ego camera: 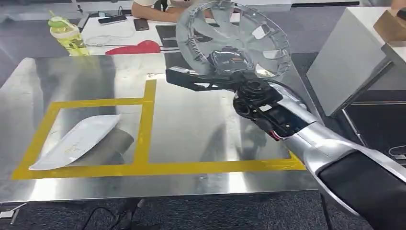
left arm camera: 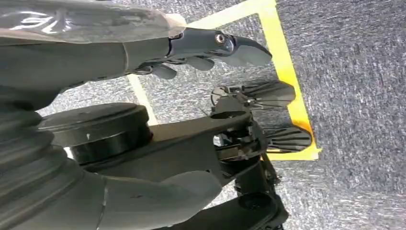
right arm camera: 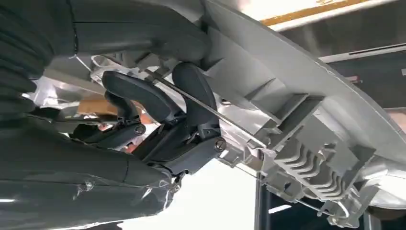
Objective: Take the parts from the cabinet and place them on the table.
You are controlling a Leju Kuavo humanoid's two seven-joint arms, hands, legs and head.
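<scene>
The right hand (ego camera: pixel 229 61) was raised over the far side of the steel table (ego camera: pixel 191 129), gripping a silver wheel cover (ego camera: pixel 234 36) that stood nearly upright above it, clear of the tabletop. In the right wrist view the dark fingers (right arm camera: pixel 191 88) curled around the ribbed inner rim of the wheel cover (right arm camera: pixel 297 120), pressed against its back face, so the part sat just beyond and around the fingertips. A second part, a flat pale panel (ego camera: pixel 76 141), lay tilted inside the left box of the yellow tape (ego camera: pixel 143 167) marked on the table, well apart from the hand. The left hand (left arm camera: pixel 201 52) hung beside the robot above grey carpet (left arm camera: pixel 354 96), its fingers loosely curled with nothing visible in them, though the angle was poor and this may not be the whole hand. A green bottle (ego camera: pixel 67 36) stood on the white desk (ego camera: pixel 124 33) behind.
</scene>
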